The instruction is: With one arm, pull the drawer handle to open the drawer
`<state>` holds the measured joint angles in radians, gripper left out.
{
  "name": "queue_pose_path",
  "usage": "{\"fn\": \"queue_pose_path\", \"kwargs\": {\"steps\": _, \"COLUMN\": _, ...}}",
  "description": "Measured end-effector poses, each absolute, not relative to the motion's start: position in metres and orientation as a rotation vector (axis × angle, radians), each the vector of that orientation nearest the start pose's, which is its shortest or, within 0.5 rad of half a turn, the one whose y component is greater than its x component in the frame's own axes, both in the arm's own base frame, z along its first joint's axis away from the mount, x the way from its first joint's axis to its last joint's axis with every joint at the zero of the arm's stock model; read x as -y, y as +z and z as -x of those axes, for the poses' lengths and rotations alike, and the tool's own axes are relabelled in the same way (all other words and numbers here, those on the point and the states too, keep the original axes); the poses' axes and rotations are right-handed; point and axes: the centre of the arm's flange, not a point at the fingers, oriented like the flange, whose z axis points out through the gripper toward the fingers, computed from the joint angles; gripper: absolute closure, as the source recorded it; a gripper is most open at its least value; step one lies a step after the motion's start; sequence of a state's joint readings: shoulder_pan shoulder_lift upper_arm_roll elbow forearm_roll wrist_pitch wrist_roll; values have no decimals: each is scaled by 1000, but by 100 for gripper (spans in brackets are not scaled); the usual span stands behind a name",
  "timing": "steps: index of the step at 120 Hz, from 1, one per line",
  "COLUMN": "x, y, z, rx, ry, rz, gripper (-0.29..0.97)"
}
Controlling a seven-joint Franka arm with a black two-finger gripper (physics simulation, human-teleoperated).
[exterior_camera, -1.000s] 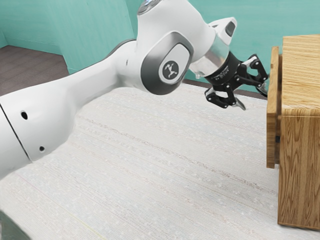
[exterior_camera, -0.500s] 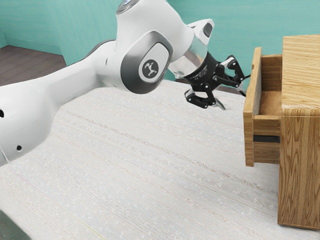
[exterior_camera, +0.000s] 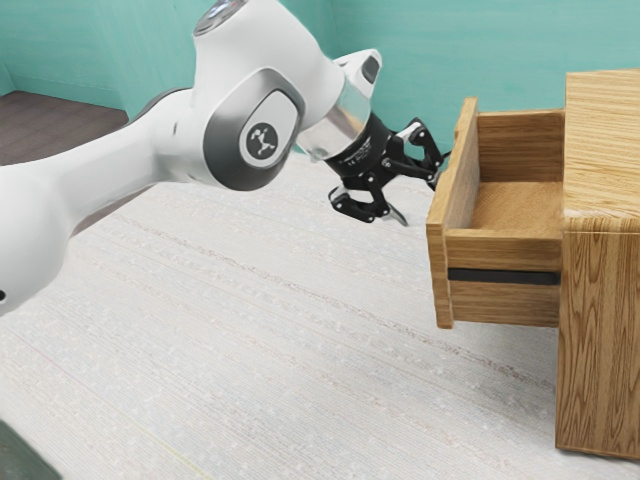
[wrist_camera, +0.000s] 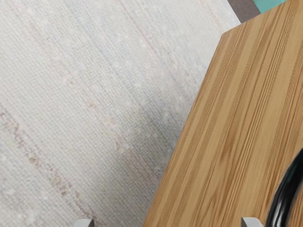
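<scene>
A wooden cabinet [exterior_camera: 600, 300] stands at the exterior view's right. Its top drawer [exterior_camera: 505, 250] is pulled well out, and the inside looks empty. My black gripper [exterior_camera: 412, 188] is right against the drawer front [exterior_camera: 450, 210], on the face turned toward the arm. Its fingers are spread apart and open. In the wrist view the drawer front [wrist_camera: 236, 132] lies close under my hand. A piece of the black handle [wrist_camera: 288, 196] curves just outside one grey fingertip [wrist_camera: 251, 221]. I cannot see how the finger meets the handle.
The cabinet stands on a pale woven tabletop [exterior_camera: 250, 340] that stretches wide toward the exterior view's left and front. A teal wall [exterior_camera: 480, 50] runs behind. My white arm [exterior_camera: 200, 150] crosses from the upper left.
The drawer has slid out toward the exterior view's left, from barely ajar to well open. My gripper and arm moved left with the drawer front.
</scene>
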<state>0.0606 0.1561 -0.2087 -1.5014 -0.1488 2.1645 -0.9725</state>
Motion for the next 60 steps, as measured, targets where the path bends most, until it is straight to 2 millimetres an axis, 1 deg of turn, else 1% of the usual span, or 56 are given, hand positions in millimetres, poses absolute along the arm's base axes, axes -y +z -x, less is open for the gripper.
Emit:
{"fn": "queue_pose_path", "kwargs": {"steps": 38, "x": 64, "y": 632, "z": -630, "rx": 1581, "ry": -597, "rz": 3120, "gripper": 42}}
{"fn": "queue_pose_path", "kwargs": {"steps": 60, "x": 43, "y": 634, "z": -625, "rx": 1640, "ry": -601, "rz": 3084, "gripper": 42}}
